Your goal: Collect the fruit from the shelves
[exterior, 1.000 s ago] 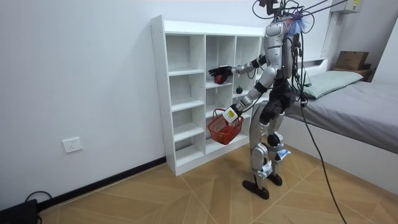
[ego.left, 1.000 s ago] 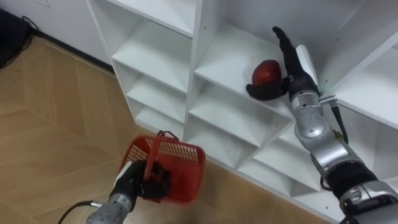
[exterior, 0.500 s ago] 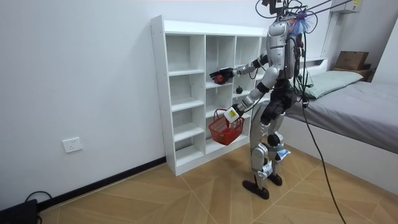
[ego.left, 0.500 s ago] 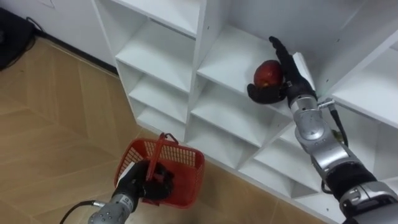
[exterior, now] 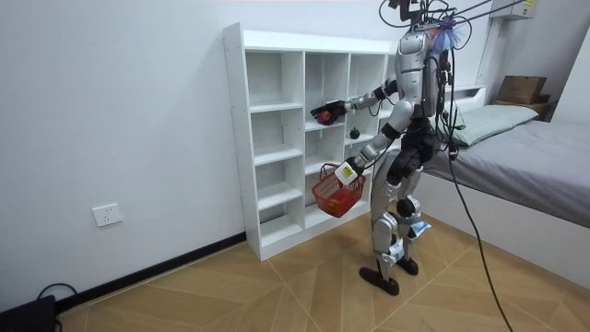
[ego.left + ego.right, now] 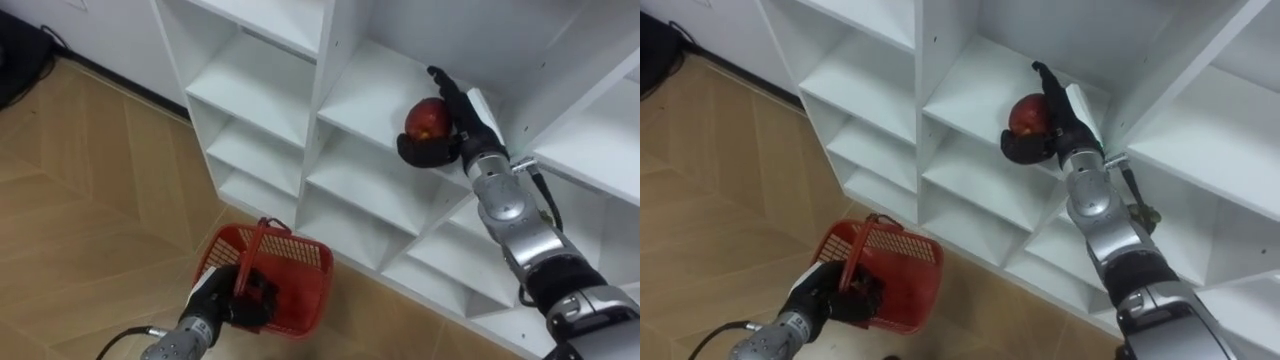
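Observation:
A red apple [image 6: 426,118] lies at the front of a middle shelf of the white closet [image 6: 262,88]. My right hand [image 6: 452,128] cups it: the thumb curls under the apple and the fingers run up its right side. Lower left, my left hand [image 6: 214,303] is shut on the handle of a red wire basket [image 6: 296,283], which hangs in front of the bottom shelves. In the room view I stand facing the closet [image 5: 277,138], right arm stretched to the apple [image 5: 324,112], basket [image 5: 336,194] at hip height.
The other closet compartments around the apple look bare, except for a dark round fruit in one to its right. Wooden floor [image 6: 90,200] spreads to the left of the closet. A bed [image 5: 530,157] stands close behind me at the room view's right, and a dark box [image 5: 23,312] lies on the floor by the wall.
My right hand has sunk slightly at the apple, its fingers still open beside it and the thumb still under it. The basket has swung slightly lower in my left hand.

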Controlling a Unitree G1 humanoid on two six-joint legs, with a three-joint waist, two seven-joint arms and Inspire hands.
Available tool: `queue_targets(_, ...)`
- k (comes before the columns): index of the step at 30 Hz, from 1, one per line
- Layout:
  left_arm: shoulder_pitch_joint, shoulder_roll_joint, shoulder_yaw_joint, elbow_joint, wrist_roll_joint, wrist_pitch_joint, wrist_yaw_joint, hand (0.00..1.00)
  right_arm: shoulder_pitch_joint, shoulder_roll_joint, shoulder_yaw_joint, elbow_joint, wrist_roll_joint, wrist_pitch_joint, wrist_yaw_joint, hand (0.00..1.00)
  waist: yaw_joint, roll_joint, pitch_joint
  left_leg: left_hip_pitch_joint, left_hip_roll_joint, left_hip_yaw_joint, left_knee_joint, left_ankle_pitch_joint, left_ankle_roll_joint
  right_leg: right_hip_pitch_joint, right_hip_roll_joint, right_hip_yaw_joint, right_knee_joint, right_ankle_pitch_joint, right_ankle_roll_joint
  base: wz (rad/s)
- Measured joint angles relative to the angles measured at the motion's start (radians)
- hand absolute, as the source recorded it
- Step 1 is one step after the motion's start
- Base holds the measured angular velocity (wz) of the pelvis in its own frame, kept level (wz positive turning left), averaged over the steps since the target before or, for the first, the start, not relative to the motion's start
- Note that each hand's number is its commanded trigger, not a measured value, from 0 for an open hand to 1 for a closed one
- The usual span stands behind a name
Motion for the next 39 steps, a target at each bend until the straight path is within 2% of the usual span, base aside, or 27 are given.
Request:
queue_targets(1, 0.0, 0.0, 0.0, 0.001, 0.0, 0.004, 0.0, 1.0, 0.0, 0.0, -0.003, 0.0, 0.001, 0.002, 0.004, 0.77, 0.0, -0.001, 0.0004, -0.001, 0.0, 0.0, 0.001, 0.0, 0.0, 0.0, 0.0, 0.0, 0.0, 0.0, 0.0, 0.0)
queue_targets(2, 0.0, 0.0, 0.0, 0.001, 0.0, 0.006, -0.001, 1.0, 0.0, 0.0, -0.005, 0.0, 0.001, 0.005, 0.006, 0.84, 0.0, -0.001, 0.0005, -0.001, 0.0, 0.0, 0.001, 0.0, 0.0, 0.0, 0.0, 0.0, 0.0, 0.0, 0.0, 0.0)
queue_targets(3, 0.0, 0.0, 0.0, 0.003, 0.0, 0.01, -0.001, 1.0, -0.001, 0.0, -0.01, 0.0, 0.001, 0.009, 0.009, 0.87, 0.001, -0.001, 0.0005, 0.0, 0.0, 0.0, 0.001, 0.0, 0.0, 0.0, 0.0, 0.0, 0.0, 0.0, 0.0, 0.0)
queue_targets(4, 0.0, 0.0, 0.0, 0.005, -0.001, 0.011, -0.002, 1.0, -0.003, 0.0, -0.013, 0.001, -0.002, 0.01, 0.007, 1.0, 0.0, -0.001, 0.0005, 0.0, 0.0, 0.0, 0.001, 0.0, 0.0, 0.001, -0.001, -0.001, 0.0, 0.0, 0.0, 0.0)
queue_targets(20, -0.003, 0.004, 0.0, 0.015, -0.002, 0.011, -0.006, 1.0, -0.034, -0.006, -0.043, 0.006, -0.026, 0.021, -0.002, 1.0, -0.003, 0.0, 0.0012, 0.0, -0.001, -0.005, 0.001, 0.0, 0.0, 0.002, -0.001, -0.006, -0.002, 0.0, 0.0, 0.0)
queue_targets(32, -0.034, 0.004, 0.0, 0.013, -0.006, 0.011, -0.005, 1.0, -0.032, -0.007, -0.038, 0.005, -0.031, 0.021, -0.012, 1.0, -0.004, 0.001, 0.0019, -0.001, -0.001, -0.004, 0.004, 0.0, 0.0, 0.002, -0.001, -0.01, -0.002, 0.0, 0.0, 0.0)
queue_targets(39, -0.036, -0.001, -0.001, 0.012, -0.005, 0.01, -0.005, 1.0, 0.03, -0.004, -0.029, -0.09, -0.073, 0.024, -0.03, 1.0, -0.005, 0.006, 0.0005, -0.004, 0.0, 0.004, 0.009, 0.0, 0.0, -0.002, 0.0, 0.003, 0.003, 0.0, 0.0, -0.01)
